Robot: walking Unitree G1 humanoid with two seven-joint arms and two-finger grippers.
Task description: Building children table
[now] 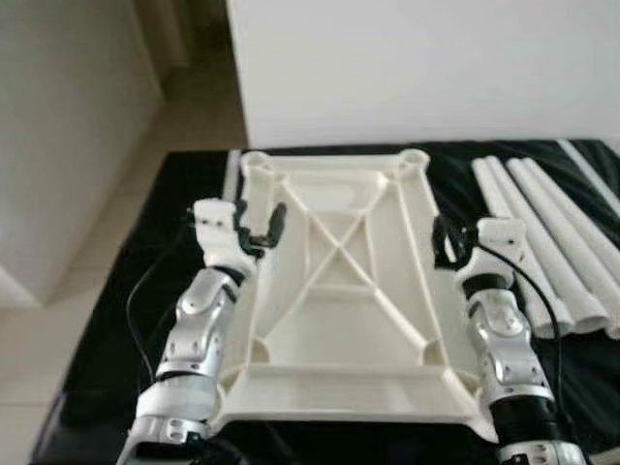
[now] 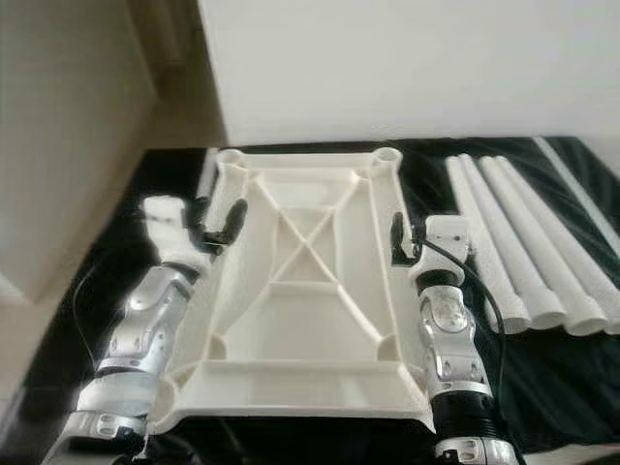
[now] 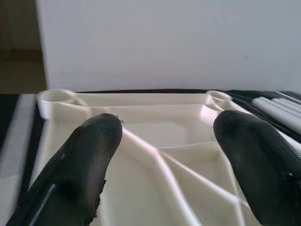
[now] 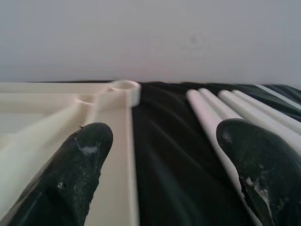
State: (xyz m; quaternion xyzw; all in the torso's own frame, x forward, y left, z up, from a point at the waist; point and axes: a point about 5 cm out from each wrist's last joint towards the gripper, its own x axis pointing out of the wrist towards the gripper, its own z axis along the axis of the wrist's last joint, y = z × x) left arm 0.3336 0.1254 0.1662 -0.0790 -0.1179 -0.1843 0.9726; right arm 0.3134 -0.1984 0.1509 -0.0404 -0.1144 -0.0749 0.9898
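White wall behind, black cloth covers the worktop, beige floor on the robot's left. Four white tubes lie side by side just outside the right gripper, long axes running away from the robot. Both arms reach forward, flanking the tabletop. Tabletop lies upside down, ribs up, long axis pointing away toward the wall. Left gripper jaws spread over its left rim; right jaws spread, straddling its right rim.
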